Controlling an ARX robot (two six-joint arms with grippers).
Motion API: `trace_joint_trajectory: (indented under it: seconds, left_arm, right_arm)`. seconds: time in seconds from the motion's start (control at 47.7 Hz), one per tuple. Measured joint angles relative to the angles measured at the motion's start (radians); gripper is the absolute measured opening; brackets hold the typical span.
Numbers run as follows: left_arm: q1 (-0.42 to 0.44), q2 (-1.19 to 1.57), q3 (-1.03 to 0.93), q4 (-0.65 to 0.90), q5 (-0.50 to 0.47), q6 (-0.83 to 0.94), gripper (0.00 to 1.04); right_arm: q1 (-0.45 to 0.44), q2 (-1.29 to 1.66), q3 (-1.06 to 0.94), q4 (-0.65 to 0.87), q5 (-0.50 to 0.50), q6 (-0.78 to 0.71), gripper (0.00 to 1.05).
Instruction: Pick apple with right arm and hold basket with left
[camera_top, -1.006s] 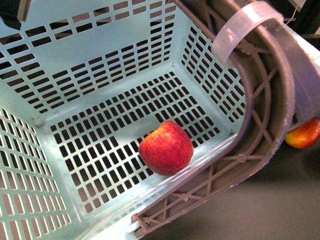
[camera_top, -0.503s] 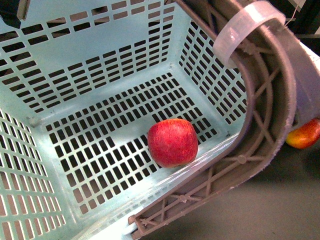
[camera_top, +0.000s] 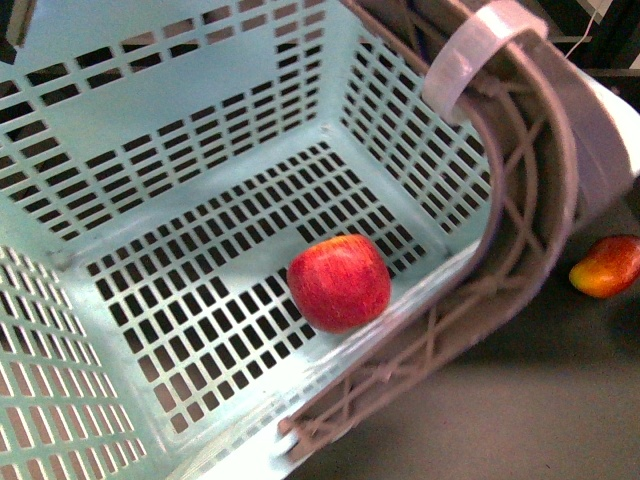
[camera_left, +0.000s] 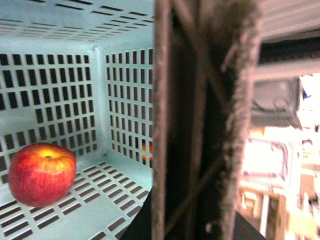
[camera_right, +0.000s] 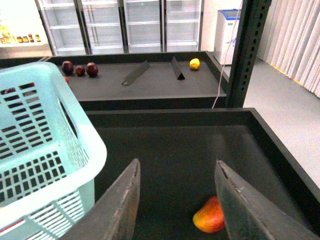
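Because the basket (camera_top: 180, 100) looks tilted, the apple (camera_top: 339, 283) rests against its lower wall; the right tool (camera_right: 177, 165) gapes empty, while the left tool holds the basket.

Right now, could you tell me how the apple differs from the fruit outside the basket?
The apple is round and deep red; the other fruit is oval, yellow-orange to red. The apple sits inside the basket; the other fruit lies outside on the dark surface. Neither is gripped.

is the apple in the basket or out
In. The apple rests on the slotted floor of the basket, whose walls rise around it.
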Motion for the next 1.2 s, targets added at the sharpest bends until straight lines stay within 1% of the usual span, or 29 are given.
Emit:
trace_joint_trajectory:
  seconds: [0.042, 0.105, 0.294, 0.566, 0.755, 0.839, 0.965, 1.132, 1.153, 1.195]
  left_arm:
    - [0.005, 0.005, 0.005, -0.001, -0.055, -0.026, 0.05]
    - [0.036, 0.010, 0.011, 0.011, -0.089, -0.051, 0.05]
    - [0.178, 0.023, 0.011, 0.082, -0.088, -0.177, 0.05]
    - [0.354, 0.110, -0.051, 0.212, -0.072, -0.361, 0.05]
    - [0.457, 0.213, -0.143, 0.301, -0.077, -0.387, 0.05]
    - [0.480, 0.221, -0.188, 0.309, -0.071, -0.384, 0.05]
    - [0.488, 0.221, -0.236, 0.311, -0.051, -0.384, 0.05]
    - [0.489, 0.205, -0.293, 0.296, -0.060, -0.399, 0.05]
    - [0.489, 0.201, -0.298, 0.289, -0.061, -0.404, 0.06]
    - [0.488, 0.194, -0.305, 0.272, -0.056, -0.414, 0.12]
  right_arm:
    - [0.000, 0.000, 0.000, 0.000, 0.000, 0.000, 0.58]
    - [0.000, -0.001, 0.000, 0.000, 0.000, 0.000, 0.68]
    - [0.000, -0.001, 0.000, 0.000, 0.000, 0.000, 0.97]
    - [0.000, -0.001, 0.000, 0.000, 0.001, 0.000, 0.96]
    - [0.000, -0.001, 0.000, 0.000, 0.000, 0.000, 0.96]
    - [0.000, -0.001, 0.000, 0.000, 0.001, 0.000, 0.96]
    - [0.000, -0.001, 0.000, 0.000, 0.000, 0.000, 0.96]
    - [0.000, -0.001, 0.000, 0.000, 0.000, 0.000, 0.96]
    - [0.000, -0.001, 0.000, 0.000, 0.000, 0.000, 0.96]
    - [0.000, -0.001, 0.000, 0.000, 0.000, 0.000, 0.96]
